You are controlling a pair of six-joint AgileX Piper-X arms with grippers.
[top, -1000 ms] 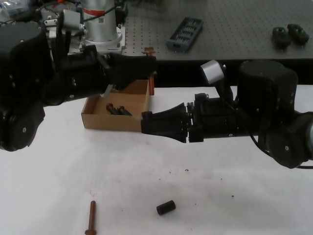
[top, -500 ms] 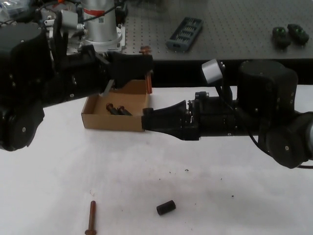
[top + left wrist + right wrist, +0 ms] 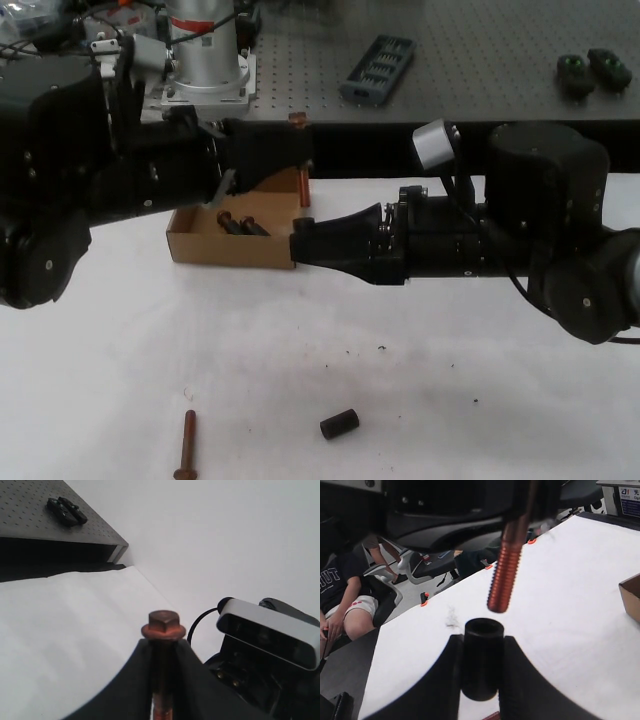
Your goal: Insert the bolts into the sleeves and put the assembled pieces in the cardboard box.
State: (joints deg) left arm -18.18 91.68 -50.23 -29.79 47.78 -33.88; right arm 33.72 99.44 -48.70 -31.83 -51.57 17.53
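My left gripper is shut on a copper bolt, held upright with its hex head up, above the right end of the cardboard box. My right gripper is shut on a black sleeve with its open end up. The bolt's threaded tip hangs just over the sleeve's mouth, a little off to one side and not inside it. Assembled dark pieces lie in the box. A loose bolt and a loose sleeve lie on the white sheet near the front.
Behind the white sheet is a dark perforated bench with a blue bit case, two dark green-capped parts and a metal cylinder base. A corner of the box appears in the right wrist view.
The left gripper has lowered the bolt and shifted it slightly left, towards the sleeve. The right gripper edged back and turned, then held still.
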